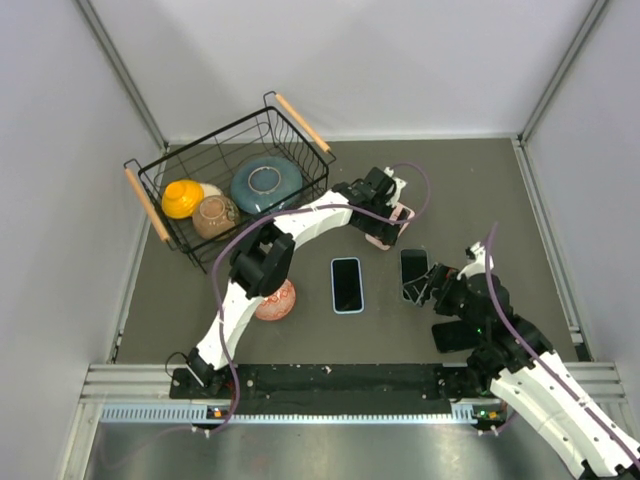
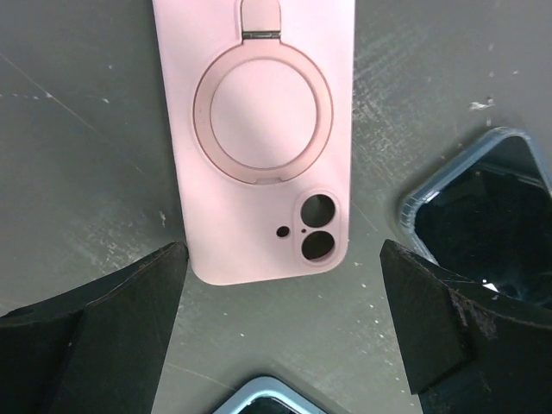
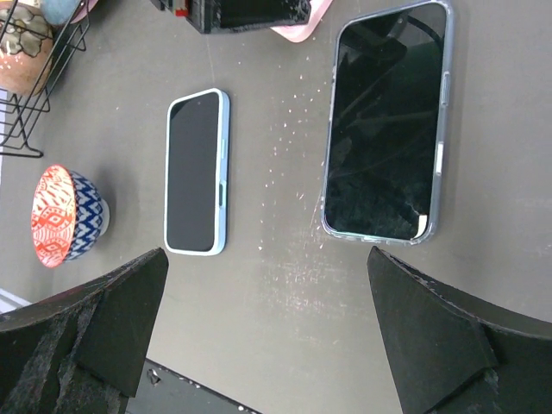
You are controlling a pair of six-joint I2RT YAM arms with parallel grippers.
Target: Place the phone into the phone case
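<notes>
A pink phone case point(image 2: 259, 129) lies on the table with its back and ring stand up; it also shows in the top view point(image 1: 402, 214). My left gripper point(image 2: 285, 319) is open and empty, hovering just above the case's camera end, also in the top view point(image 1: 384, 222). A phone with a light-blue rim point(image 1: 346, 285) lies screen up mid-table, also in the right wrist view point(image 3: 197, 172). A second phone in a clear case point(image 3: 388, 121) lies right of it point(image 1: 414, 268). My right gripper point(image 3: 267, 328) is open and empty, just near of the clear-cased phone point(image 1: 425, 287).
A black wire basket point(image 1: 160, 205) at the back left holds a blue-grey bowl point(image 1: 266, 183), a tan bowl point(image 1: 216, 216) and a yellow object point(image 1: 183, 198). A red patterned bowl point(image 1: 277, 300) stands by the left arm, also in the right wrist view point(image 3: 65, 216). Grey walls enclose the table.
</notes>
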